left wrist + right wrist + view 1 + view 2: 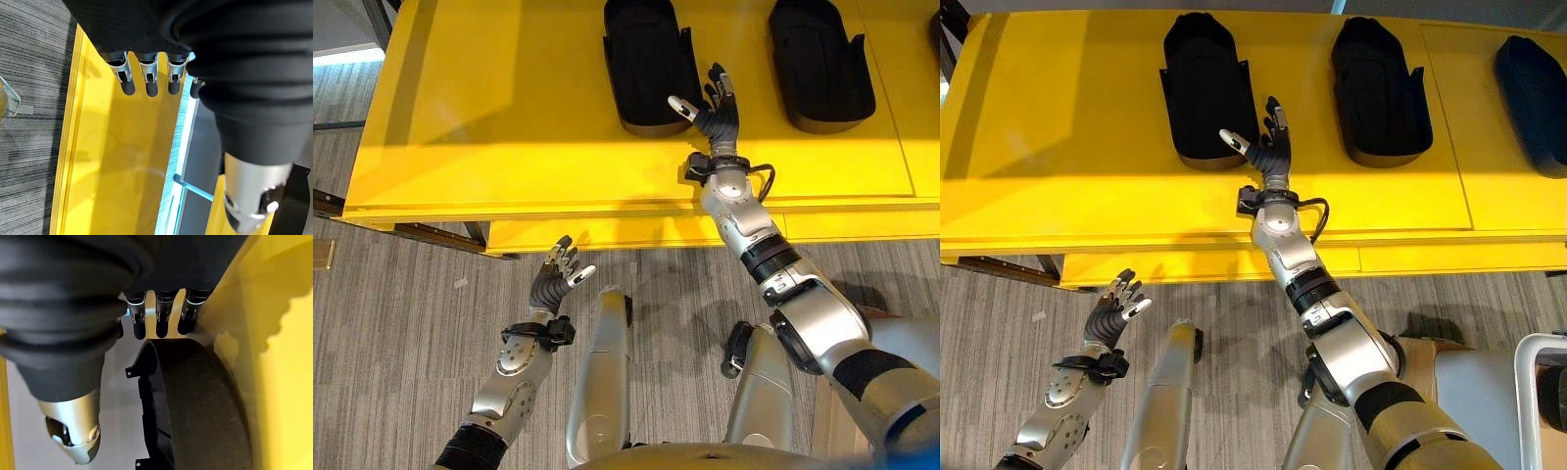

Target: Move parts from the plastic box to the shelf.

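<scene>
Right eye view shows the right hand (1268,147) over the yellow shelf (1058,147), fingers spread and released, holding nothing, its tips at the near right corner of a black part (1203,88). That part lies just ahead of the hand, long axis running away from the robot; 2 more parts (1378,88) lie further right. The left hand (1114,311) hangs relaxed and empty over the floor, well short of the shelf, so the right is nearer.

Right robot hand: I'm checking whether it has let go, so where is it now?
The right robot hand is open over the yellow shelf, beside the near right corner of the leftmost black part.
</scene>
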Controlling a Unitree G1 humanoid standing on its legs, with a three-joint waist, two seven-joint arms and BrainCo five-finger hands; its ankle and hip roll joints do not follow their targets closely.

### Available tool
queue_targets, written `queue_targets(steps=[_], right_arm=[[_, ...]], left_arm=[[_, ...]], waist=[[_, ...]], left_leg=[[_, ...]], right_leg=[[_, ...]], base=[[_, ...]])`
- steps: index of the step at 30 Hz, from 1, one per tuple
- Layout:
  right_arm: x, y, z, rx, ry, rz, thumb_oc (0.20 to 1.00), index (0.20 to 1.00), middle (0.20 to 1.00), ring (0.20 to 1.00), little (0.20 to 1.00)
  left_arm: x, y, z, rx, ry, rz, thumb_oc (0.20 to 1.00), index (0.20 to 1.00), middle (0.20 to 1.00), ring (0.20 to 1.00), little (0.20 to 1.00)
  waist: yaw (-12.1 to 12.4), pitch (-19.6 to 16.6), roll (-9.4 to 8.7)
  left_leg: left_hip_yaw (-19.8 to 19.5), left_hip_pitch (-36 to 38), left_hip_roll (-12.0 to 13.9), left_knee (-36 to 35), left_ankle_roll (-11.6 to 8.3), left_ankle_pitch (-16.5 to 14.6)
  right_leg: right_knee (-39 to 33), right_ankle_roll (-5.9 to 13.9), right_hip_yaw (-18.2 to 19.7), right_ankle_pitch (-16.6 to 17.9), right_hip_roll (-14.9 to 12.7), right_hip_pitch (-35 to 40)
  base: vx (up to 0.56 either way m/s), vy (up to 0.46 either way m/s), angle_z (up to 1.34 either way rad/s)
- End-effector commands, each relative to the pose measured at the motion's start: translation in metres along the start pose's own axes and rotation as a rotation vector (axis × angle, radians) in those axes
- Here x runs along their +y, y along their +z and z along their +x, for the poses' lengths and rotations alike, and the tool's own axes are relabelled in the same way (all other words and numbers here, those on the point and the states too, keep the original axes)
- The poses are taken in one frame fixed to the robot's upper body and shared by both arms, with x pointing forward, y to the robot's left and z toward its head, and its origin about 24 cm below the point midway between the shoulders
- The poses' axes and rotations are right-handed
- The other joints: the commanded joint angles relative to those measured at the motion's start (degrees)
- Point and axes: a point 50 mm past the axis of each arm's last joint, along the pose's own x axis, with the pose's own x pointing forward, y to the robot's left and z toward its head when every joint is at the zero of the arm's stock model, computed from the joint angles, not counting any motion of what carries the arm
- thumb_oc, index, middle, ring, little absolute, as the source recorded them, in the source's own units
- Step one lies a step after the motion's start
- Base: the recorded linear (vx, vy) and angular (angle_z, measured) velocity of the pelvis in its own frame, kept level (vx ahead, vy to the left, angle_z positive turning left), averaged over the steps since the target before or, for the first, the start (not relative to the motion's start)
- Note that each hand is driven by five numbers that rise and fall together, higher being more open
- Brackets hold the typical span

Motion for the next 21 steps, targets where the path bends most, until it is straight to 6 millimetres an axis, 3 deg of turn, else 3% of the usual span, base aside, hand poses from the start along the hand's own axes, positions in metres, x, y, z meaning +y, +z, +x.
queue_targets(steps=[1,7,21], right_arm=[[0.012,0.014,0.008,-0.045,0.019,0.006,1.000,1.000,1.000,1.000,1.000],[0.023,0.000,0.000,0.011,0.048,0.027,1.000,1.000,1.000,1.000,1.000],[0.032,-0.010,-0.009,0.048,0.074,0.072,1.000,1.000,1.000,1.000,1.000]], left_arm=[[-0.005,0.011,-0.002,-0.064,-0.052,0.010,1.000,1.000,1.000,1.000,1.000],[-0.005,0.011,-0.002,-0.062,-0.037,0.002,1.000,1.000,1.000,1.000,1.000],[-0.006,0.011,-0.002,-0.068,-0.035,-0.001,1.000,1.000,1.000,1.000,1.000]], waist=[[2.3,-0.8,0.33],[2.4,-0.4,0.43],[2.2,0.0,0.54]], left_leg=[[-0.4,-3.1,-0.3,-0.8,1.71,3.2],[-0.6,-3.3,-0.4,-1.0,1.59,3.7],[-0.5,-3.3,-0.3,-0.8,1.35,3.9]], right_leg=[[4.9,-4.10,2.2,-1.0,1.1,-3.0],[4.9,-4.29,2.0,-0.7,1.1,-3.1],[5.4,-4.33,2.3,-1.1,1.3,-3.4]], base=[[0.00,0.000,0.00],[0.00,0.000,0.00],[0.00,0.000,0.00]])
